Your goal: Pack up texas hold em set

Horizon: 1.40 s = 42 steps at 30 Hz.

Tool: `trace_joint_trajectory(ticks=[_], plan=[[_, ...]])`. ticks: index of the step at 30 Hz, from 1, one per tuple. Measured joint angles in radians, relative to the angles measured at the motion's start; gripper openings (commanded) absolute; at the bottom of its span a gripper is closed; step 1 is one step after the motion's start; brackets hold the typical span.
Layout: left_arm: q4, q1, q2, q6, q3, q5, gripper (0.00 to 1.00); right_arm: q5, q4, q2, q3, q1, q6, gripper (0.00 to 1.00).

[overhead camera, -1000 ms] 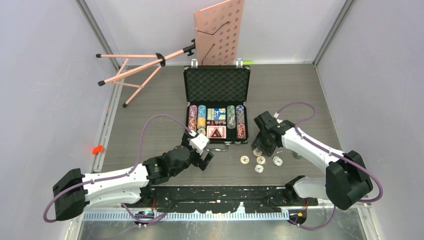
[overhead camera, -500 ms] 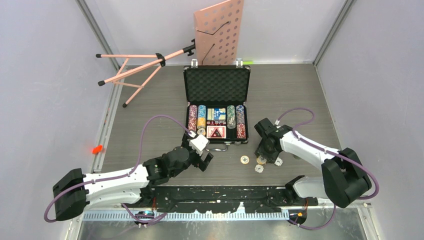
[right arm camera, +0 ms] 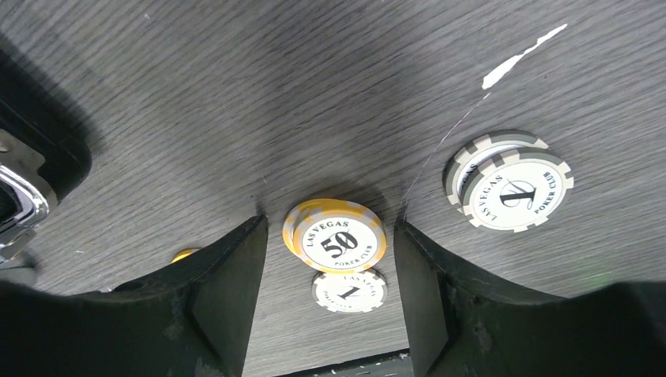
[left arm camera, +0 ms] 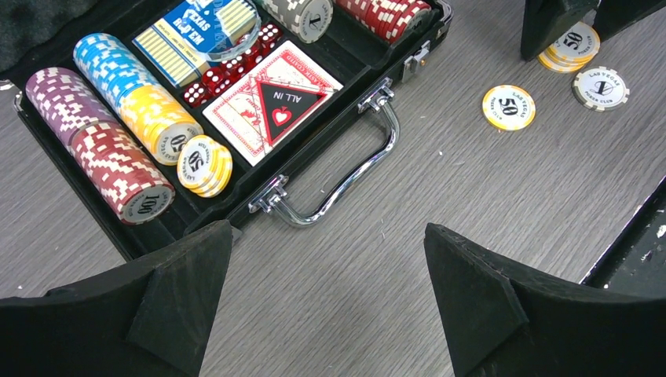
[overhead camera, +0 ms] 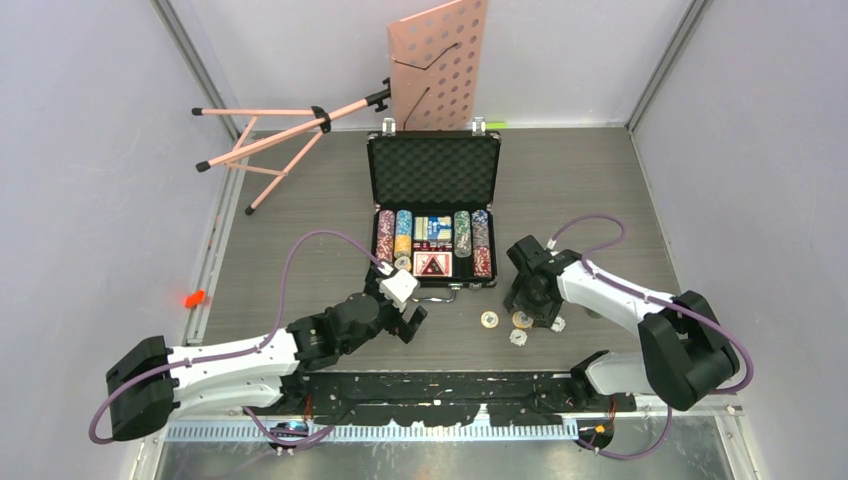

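Observation:
The black briefcase (overhead camera: 433, 170) lies open mid-table, with chip rows, card decks and red dice (left arm camera: 229, 69) in its tray; it shows in the left wrist view (left arm camera: 330, 129) too. Loose chips lie on the table in front of it: a yellow 50 stack (right arm camera: 336, 236), a white 1 chip (right arm camera: 349, 290) and a white 1 stack (right arm camera: 510, 183). My right gripper (right arm camera: 331, 275) is open, low over the table, with its fingers either side of the yellow 50 stack. My left gripper (left arm camera: 326, 294) is open and empty, above bare table near the case handle (left arm camera: 338, 184).
A pink music stand (overhead camera: 437, 62) lies behind the case, its legs (overhead camera: 265, 140) stretched to the left. A lone yellow 50 chip (overhead camera: 489, 320) lies left of the right gripper. A black rail (overhead camera: 450, 395) runs along the near edge. Grey walls close in the sides.
My right gripper has moved toward the near edge and down over the loose chips, now straddling the yellow 50 stack. My left arm has not moved.

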Motion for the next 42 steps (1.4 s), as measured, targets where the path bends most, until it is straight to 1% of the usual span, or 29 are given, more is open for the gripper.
trace_joint_trajectory(ticks=[4, 13, 21, 25, 27, 29, 32, 37, 42], plan=[[0.001, 0.000, 0.010, 0.001, 0.000, 0.001, 0.96, 0.005, -0.010, 0.012, 0.006, 0.003, -0.009, 0.55], [0.002, 0.000, 0.010, 0.001, 0.000, 0.003, 0.95, 0.043, -0.001, 0.021, 0.011, 0.053, 0.002, 0.52], [0.001, 0.000, 0.011, 0.001, 0.000, 0.004, 0.95, 0.066, 0.005, 0.027, 0.014, 0.079, 0.011, 0.39], [0.001, 0.000, 0.012, 0.001, 0.000, 0.004, 0.96, 0.063, 0.001, 0.018, 0.014, 0.081, 0.018, 0.37], [0.002, 0.000, 0.012, -0.001, 0.000, 0.004, 0.99, 0.055, -0.001, 0.014, 0.014, 0.082, 0.027, 0.35], [0.002, 0.000, 0.012, -0.008, 0.000, 0.004, 1.00, 0.025, -0.003, 0.010, 0.014, 0.088, 0.035, 0.34], [0.001, 0.012, 0.011, -0.059, 0.000, 0.031, 1.00, -0.011, -0.007, -0.004, 0.014, 0.095, 0.052, 0.31], [0.012, 0.020, 0.016, -0.215, 0.002, 0.096, 1.00, -0.039, -0.012, -0.035, 0.047, 0.095, 0.086, 0.29], [0.092, 0.021, 0.110, -0.375, 0.003, 0.152, 0.99, -0.040, -0.020, -0.054, 0.096, 0.095, 0.111, 0.29]])
